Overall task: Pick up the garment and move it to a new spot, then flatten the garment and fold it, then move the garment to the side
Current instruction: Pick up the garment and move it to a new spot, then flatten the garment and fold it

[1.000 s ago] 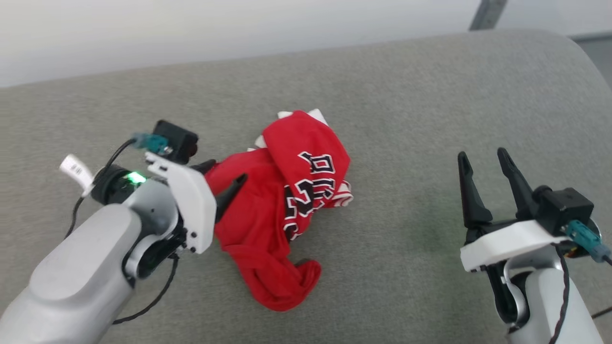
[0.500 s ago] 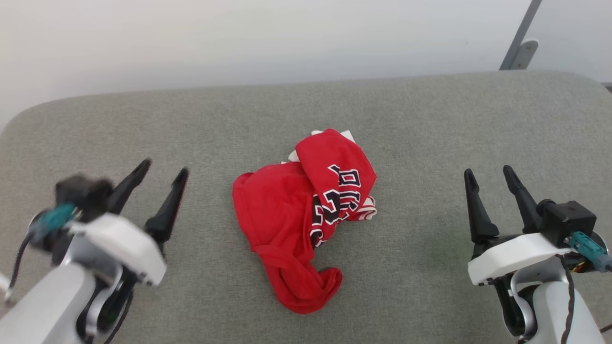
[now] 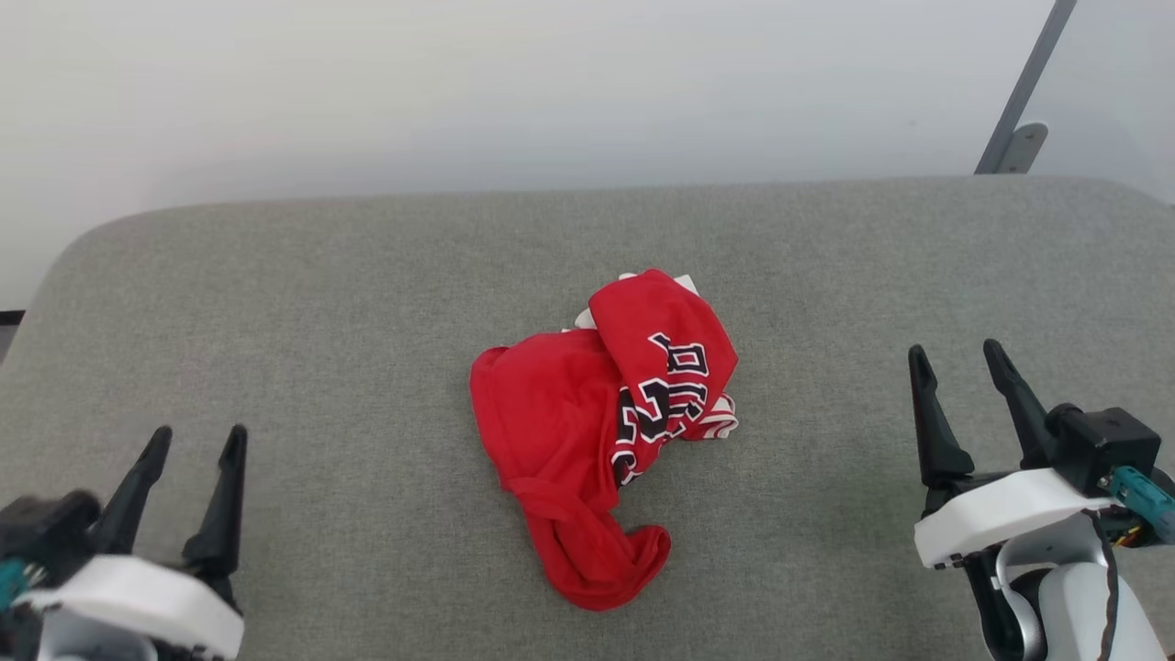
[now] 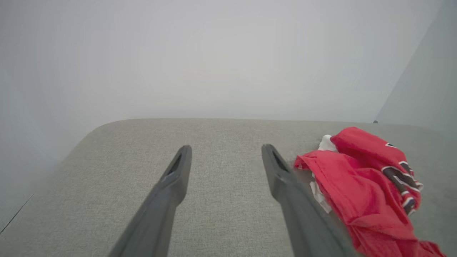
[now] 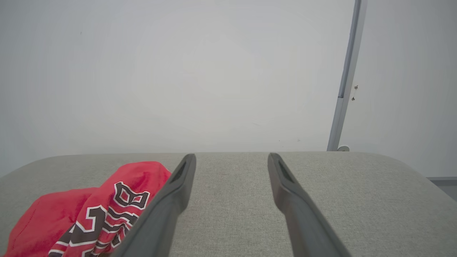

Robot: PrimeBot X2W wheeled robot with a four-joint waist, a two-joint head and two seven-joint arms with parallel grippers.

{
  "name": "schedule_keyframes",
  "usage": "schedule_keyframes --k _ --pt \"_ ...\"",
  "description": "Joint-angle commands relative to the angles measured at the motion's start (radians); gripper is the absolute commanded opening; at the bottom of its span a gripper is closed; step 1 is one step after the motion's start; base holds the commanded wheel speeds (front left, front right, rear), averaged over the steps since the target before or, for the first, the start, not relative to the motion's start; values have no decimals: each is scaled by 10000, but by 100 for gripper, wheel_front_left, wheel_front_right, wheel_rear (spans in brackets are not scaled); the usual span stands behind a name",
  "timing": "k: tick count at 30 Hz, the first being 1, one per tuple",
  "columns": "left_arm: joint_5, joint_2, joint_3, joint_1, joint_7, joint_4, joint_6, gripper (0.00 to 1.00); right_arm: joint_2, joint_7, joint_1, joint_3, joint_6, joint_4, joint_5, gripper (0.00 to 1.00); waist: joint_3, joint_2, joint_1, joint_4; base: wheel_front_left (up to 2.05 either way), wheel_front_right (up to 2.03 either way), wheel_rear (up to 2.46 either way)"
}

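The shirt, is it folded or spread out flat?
Neither: the shirt lies crumpled in a heap on the grey cushion, layers bunched over each other.

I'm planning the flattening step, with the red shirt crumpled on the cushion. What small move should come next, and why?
Probably bring the left tool toward the nearest red edge of the garment. It lies bunched on the grey cushion, and the left tool and the right tool both stand open, empty and apart from it.

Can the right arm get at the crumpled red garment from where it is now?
Probably yes. The right tool stands open and empty, to the right of the garment, with flat grey cushion between them; nothing visible blocks a sideways reach.
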Motion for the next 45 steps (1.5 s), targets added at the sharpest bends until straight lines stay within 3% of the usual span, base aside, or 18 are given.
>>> schedule_keyframes --k 1,11,19,33,45 --pt "174 -170 378 424 -56 -140 14 100 22 29 89 -20 1 -26 14 100 -54 -1 0 35 0 0 0" --pt "988 -1335 2623 2400 -57 -553 -536 100 26 -12 385 -166 1 -68 63 100 -343 -1 0 213 0 0 0" --pt "1485 -2226 3688 3018 -57 -476 -1161 100 66 -152 657 -321 1 11 101 100 -566 -1 0 356 0 0 0" --pt "2124 -3519 4596 3114 -57 -103 -2066 100 194 -276 1028 -553 1 66 111 100 -789 -1 0 527 0 0 0" --pt "2676 -3981 4821 2929 -59 330 -2606 100 274 -329 1183 -604 1 51 126 100 -833 -1 0 508 0 0 0"
